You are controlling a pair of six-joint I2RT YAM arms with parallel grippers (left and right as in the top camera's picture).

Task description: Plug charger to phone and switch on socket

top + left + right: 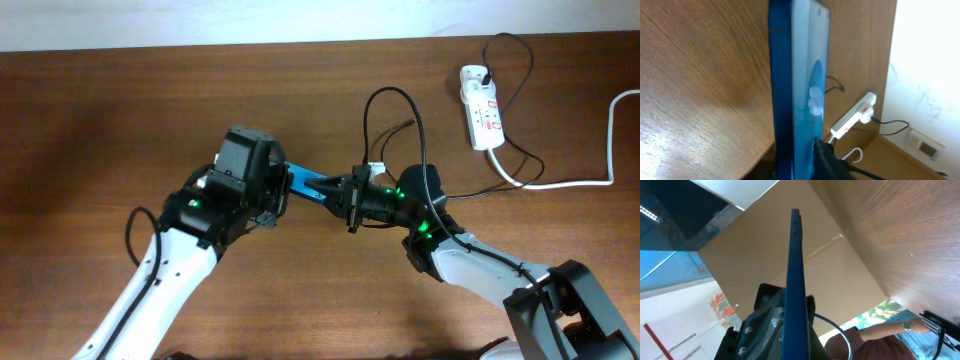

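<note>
I can read no word, brand or number in any of my views. The phone (801, 90) stands almost edge-on to my left wrist camera. Its blue screen shows a darker oval and a small white patch, but the angle is too steep for me to make out any lettering. The socket (481, 106) carries small red marks along its white face. They are too tiny, both from overhead and from the left wrist, to tell as letters or signs.
</note>
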